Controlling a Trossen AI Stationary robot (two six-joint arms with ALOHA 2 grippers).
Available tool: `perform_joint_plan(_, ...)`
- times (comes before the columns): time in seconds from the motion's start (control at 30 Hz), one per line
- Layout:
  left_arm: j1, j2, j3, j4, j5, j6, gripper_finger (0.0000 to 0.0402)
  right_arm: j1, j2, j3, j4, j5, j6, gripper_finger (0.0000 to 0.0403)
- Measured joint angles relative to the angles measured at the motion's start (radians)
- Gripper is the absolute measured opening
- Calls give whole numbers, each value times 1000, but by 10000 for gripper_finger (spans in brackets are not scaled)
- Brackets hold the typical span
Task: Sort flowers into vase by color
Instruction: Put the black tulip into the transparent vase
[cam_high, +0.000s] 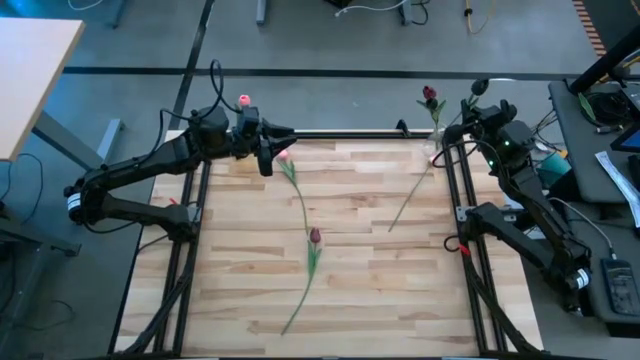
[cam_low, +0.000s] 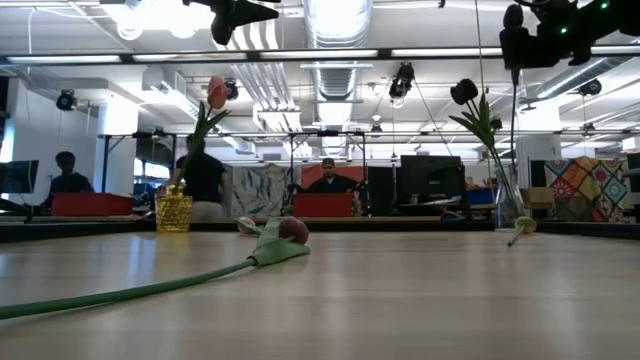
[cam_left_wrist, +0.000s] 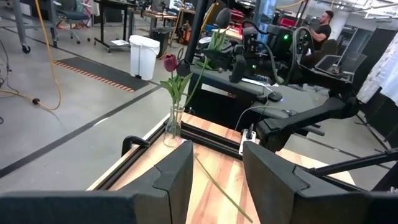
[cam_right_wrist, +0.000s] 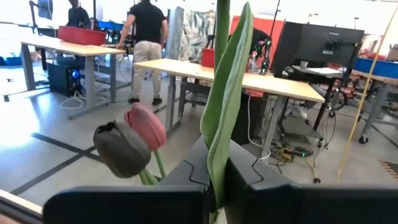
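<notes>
A clear glass vase (cam_high: 437, 152) at the table's far right holds a dark maroon tulip (cam_low: 463, 92). A pink head (cam_right_wrist: 147, 126) shows beside the dark one in the right wrist view. My right gripper (cam_high: 478, 106) is above this vase, shut on a green stem. A yellow vase (cam_low: 173, 213) at the far left holds a pink tulip (cam_high: 243, 100). My left gripper (cam_high: 267, 146) is open and empty near it. A pink tulip (cam_high: 284, 156), a maroon tulip (cam_high: 314, 236) and a third stem (cam_high: 410, 195) lie flat on the table. My right gripper pinches a green stem together with its long leaf (cam_right_wrist: 219, 146) between its two fingers. The stem is lifted, and its thin lower part (cam_low: 513, 130) hangs below the gripper down to the glass vase (cam_low: 505, 210). I cannot tell whether its end is inside.
A black frame rail (cam_high: 350, 133) runs along the table's far edge, and side rails (cam_high: 455, 215) run past the arm bases. The wooden top is bare toward the near edge (cam_high: 400, 310). People stand and sit at desks (cam_low: 330, 185) in the room beyond.
</notes>
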Motion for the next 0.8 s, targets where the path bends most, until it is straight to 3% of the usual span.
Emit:
perform_joint_plan(0.5,0,0,0,1,-3,0,126,1,27,-9,-87,48,72,54)
perform_joint_plan(0.8,0,-1,0,1,-3,0,126,2,27,-9,-107,47,158,112)
